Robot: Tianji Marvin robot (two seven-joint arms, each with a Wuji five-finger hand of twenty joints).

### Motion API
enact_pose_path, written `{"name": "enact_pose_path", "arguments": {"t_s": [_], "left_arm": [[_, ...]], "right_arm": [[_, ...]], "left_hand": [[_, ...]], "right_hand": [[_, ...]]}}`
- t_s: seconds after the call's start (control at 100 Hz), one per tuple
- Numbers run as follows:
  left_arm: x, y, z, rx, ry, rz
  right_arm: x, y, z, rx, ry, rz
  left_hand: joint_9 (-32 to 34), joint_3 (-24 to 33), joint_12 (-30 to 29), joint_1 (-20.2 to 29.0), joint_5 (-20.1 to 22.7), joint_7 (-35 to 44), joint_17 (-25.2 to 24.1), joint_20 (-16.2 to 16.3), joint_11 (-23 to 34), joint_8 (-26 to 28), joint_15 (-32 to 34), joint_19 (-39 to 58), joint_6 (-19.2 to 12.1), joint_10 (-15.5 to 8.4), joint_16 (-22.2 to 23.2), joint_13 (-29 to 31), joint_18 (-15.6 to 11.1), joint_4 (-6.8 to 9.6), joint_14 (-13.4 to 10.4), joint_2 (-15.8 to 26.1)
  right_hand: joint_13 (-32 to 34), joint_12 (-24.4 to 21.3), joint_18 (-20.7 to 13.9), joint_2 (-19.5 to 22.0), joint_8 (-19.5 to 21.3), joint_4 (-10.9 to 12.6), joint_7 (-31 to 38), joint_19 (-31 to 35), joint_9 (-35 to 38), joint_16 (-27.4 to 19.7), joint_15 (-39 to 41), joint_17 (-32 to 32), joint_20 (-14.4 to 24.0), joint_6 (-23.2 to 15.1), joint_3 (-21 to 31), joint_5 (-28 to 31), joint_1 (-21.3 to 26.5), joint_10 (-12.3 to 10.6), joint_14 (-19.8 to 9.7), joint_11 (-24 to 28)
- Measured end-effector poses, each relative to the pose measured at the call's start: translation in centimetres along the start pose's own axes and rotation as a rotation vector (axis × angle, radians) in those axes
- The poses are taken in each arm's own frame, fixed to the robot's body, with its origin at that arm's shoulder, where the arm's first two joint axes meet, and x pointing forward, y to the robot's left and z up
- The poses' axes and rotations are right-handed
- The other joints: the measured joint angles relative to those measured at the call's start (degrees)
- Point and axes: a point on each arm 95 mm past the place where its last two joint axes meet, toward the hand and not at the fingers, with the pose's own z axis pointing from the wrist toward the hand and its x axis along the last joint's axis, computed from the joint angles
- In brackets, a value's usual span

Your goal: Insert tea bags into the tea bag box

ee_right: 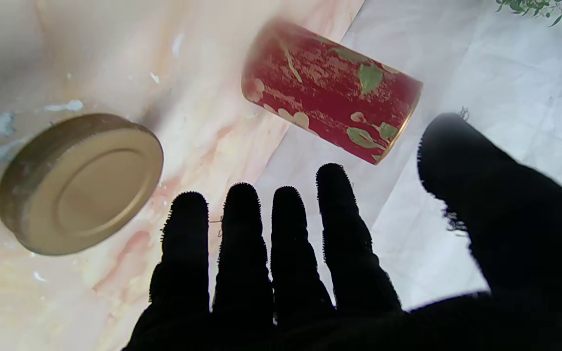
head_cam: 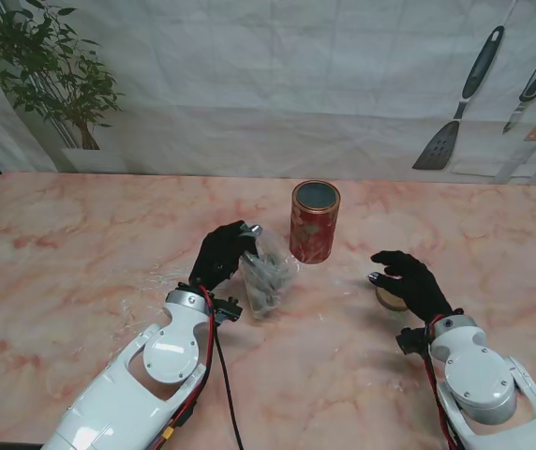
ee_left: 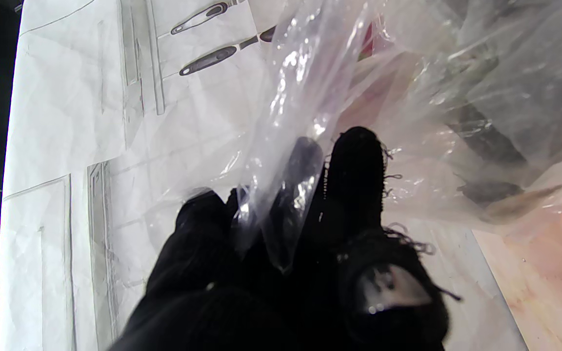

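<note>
A red tea tin (head_cam: pixel 315 222) with leaf print stands upright and open near the table's middle; it also shows in the right wrist view as the tin (ee_right: pixel 332 117). My left hand (head_cam: pixel 221 255) is shut on a clear plastic bag of tea bags (head_cam: pixel 268 277), pinching its upper edge just left of the tin. The bag (ee_left: pixel 432 112) fills the left wrist view, its film caught between my black-gloved fingers (ee_left: pixel 354 170). My right hand (head_cam: pixel 407 278) is open, fingers spread, hovering over the tin's gold lid (head_cam: pixel 390 299), which lies flat on the table (ee_right: pixel 81 183).
The pink marble table (head_cam: pixel 81 253) spreads to both sides. A potted plant (head_cam: pixel 57 75) stands at the far left. Kitchen utensils (head_cam: pixel 460 103) are printed on the backdrop at the far right.
</note>
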Motion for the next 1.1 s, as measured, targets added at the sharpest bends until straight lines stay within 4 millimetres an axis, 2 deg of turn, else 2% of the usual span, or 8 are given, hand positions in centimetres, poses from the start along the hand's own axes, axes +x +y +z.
{"name": "enact_pose_path", "arguments": {"t_s": [0.33, 0.6, 0.73, 1.1], "left_arm": [[-0.1, -1.9, 0.5, 0.056, -0.055, 0.062], [-0.2, -4.8, 1.1, 0.15, -0.125, 0.189], [-0.3, -6.1, 1.2, 0.176, -0.166, 0.238], [-1.3, -10.2, 0.9, 0.245, -0.286, 0.399]], "right_arm": [[-1.4, -0.6, 0.4, -0.002, -0.015, 0.056], [-1.6, -0.9, 0.6, 0.023, -0.017, 0.061], [-1.5, -1.0, 0.6, 0.028, -0.016, 0.069], [-1.5, -1.3, 0.6, 0.041, -0.019, 0.09]], "left_hand": [[0.0, 0.0, 0.0, 0.0, 0.0, 0.0, 0.0, 0.0, -0.2, 0.0, 0.0, 0.0, 0.0, 0.0, 0.0, 0.0, 0.0, 0.0, 0.0, 0.0], [0.0, 0.0, 0.0, 0.0, 0.0, 0.0, 0.0, 0.0, -0.4, 0.0, 0.0, 0.0, 0.0, 0.0, 0.0, 0.0, 0.0, 0.0, 0.0, 0.0], [0.0, 0.0, 0.0, 0.0, 0.0, 0.0, 0.0, 0.0, -0.4, 0.0, 0.0, -0.1, 0.0, 0.0, 0.0, 0.0, 0.0, 0.0, 0.0, 0.0], [-0.5, 0.0, 0.0, 0.0, -0.1, 0.0, -0.1, 0.0, -0.7, -0.3, -0.6, -0.6, 0.0, 0.0, -0.3, 0.0, 0.3, 0.0, 0.2, 0.0]], "right_hand": [[0.0, 0.0, 0.0, 0.0, 0.4, 0.0, -0.8, 0.0, 0.0, 0.0, 0.0, 0.0, 0.7, 0.2, -0.6, 0.6, 0.0, 0.0, 0.0, -0.7], [0.0, 0.0, 0.0, 0.2, 1.2, 0.0, -1.4, -1.2, 0.0, 0.0, 0.0, 0.0, 1.9, 0.5, -1.2, 0.6, 0.0, 0.0, 0.0, -0.7], [0.0, 0.0, 0.0, 1.6, 1.4, 0.1, -1.8, -1.2, 0.0, 0.0, 0.0, 0.0, 2.0, 0.6, -1.6, 0.6, 0.0, 0.0, 0.0, -0.7], [0.0, 0.0, 0.0, 2.2, 1.9, 0.1, -2.1, -1.2, 0.0, 0.1, 0.0, -0.5, 2.7, 0.6, -2.3, 1.2, 0.0, 0.1, 0.0, -0.7]]}}
